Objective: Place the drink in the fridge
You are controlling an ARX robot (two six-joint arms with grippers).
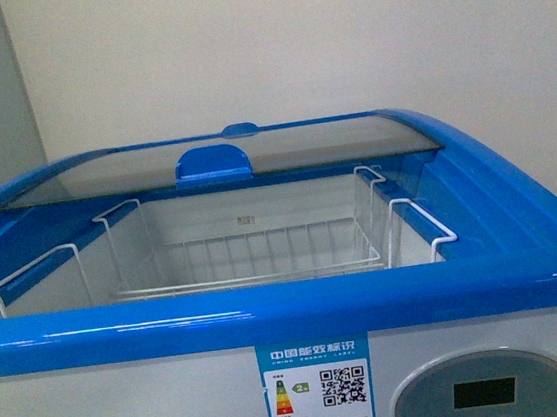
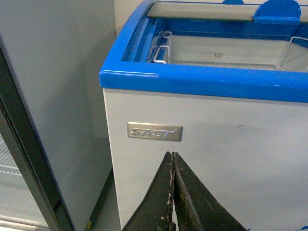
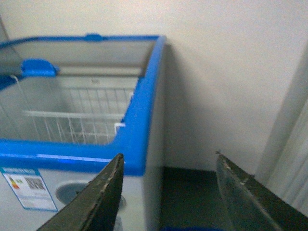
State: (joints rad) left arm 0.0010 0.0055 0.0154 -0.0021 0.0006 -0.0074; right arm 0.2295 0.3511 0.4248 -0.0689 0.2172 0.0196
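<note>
1. in front of the fridge, low against its white front wall, the left end effector has its fingers pressed together on nothing; the right end effector sits off the fridge's right front corner with its fingers spread wide, also bare.
2. the drink appears in none of the three views, so where it is cannot be told. the likely first failure: neither arm has it, and a reach made without finding it would waste the move or knock it over.
3. the glass lid is slid to the back of the fridge, leaving the front half open. a bottle carried in too low could strike the blue rim and slip from the grip.
4. inside the opening hangs a wire basket, with white wire hoops at either side. a bottle released tilted might catch on a wire, or tip on the basket's grid floor.
5. the lid handle stands above the opening's rear edge; an arm reaching too far back could hit it.
6. a tall cabinet stands just left of the fridge, so a wide left swing risks contact.
</note>
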